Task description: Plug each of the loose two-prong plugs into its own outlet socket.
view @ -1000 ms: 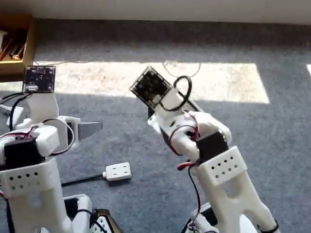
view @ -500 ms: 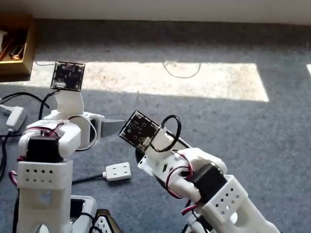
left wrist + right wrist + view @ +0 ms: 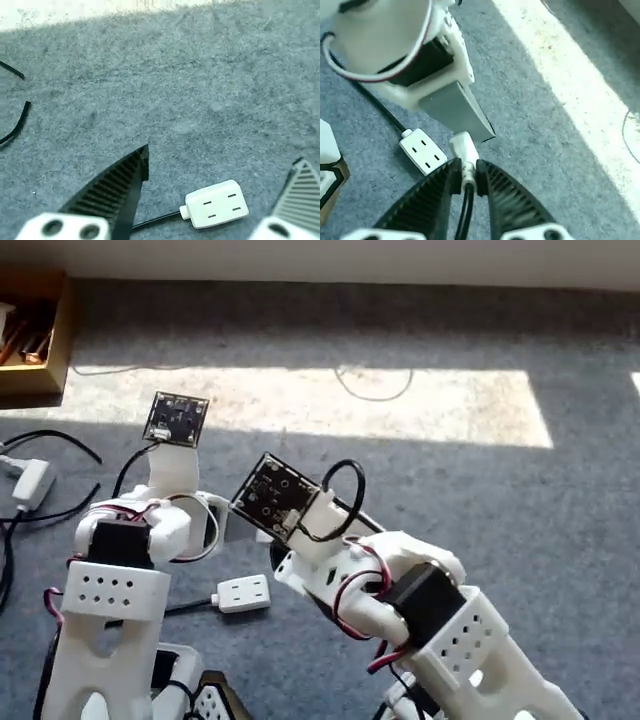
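Note:
A white outlet block [image 3: 243, 592] on a black cord lies on the grey carpet between the two arm bases. In the left wrist view the outlet block [image 3: 215, 202] lies below my left gripper [image 3: 222, 155], which is open with nothing held. My right gripper [image 3: 467, 166] is shut on a white plug [image 3: 464, 146] at its neck, and the plug's black cord runs back between the fingers. The plug hangs just beyond the outlet block [image 3: 423, 150], close under the left arm's grey finger [image 3: 457, 112]. In the high view the right arm's camera board [image 3: 272, 495] covers both grippers' tips.
A wooden box [image 3: 35, 335] stands at the back left. Loose black cables and a white adapter [image 3: 30, 480] lie at the left edge. A thin wire loop [image 3: 375, 390] lies in the sunlit strip. A dark base piece [image 3: 215, 695] sits at the front.
The left arm has swung right toward the middle, over the outlet block. The right arm has moved left, bringing the plug close to the left gripper and the outlet.

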`<action>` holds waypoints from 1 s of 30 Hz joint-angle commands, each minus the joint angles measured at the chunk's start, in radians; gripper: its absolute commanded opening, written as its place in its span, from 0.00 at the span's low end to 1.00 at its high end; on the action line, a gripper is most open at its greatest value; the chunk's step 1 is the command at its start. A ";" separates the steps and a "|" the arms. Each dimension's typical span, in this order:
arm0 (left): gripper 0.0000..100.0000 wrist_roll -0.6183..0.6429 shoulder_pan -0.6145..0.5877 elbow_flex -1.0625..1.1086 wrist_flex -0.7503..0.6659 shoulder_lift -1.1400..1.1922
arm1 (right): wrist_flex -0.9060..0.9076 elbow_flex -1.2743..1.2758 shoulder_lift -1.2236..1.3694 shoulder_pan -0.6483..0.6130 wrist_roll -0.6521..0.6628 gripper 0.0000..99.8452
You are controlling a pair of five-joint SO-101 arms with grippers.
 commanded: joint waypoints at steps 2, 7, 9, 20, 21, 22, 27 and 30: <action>0.42 -0.038 -0.130 -0.016 -0.029 -0.007 | 0.028 -0.064 0.073 0.021 -0.008 0.01; 0.42 -0.041 -0.493 -0.019 -0.103 0.001 | 0.107 -0.116 0.165 0.048 -0.011 0.01; 0.42 -0.040 -0.595 -0.013 -0.101 0.001 | 0.171 -0.199 0.260 0.048 -0.026 0.01; 0.42 -0.038 -0.773 0.259 -0.348 0.001 | 0.558 -0.926 0.947 -0.010 -0.471 0.01; 0.42 -0.038 -0.785 0.280 -0.371 0.001 | 0.556 -0.934 0.978 -0.001 -0.506 0.01; 0.42 -0.038 -0.796 0.295 -0.391 0.001 | 0.552 -0.934 1.003 0.005 -0.546 0.01; 0.42 -0.054 -0.835 0.312 -0.430 0.002 | 0.558 -0.878 1.049 -0.016 -0.902 0.01; 0.42 -0.109 -0.843 0.318 -0.428 0.002 | 0.556 -0.799 1.021 -0.019 -0.994 0.01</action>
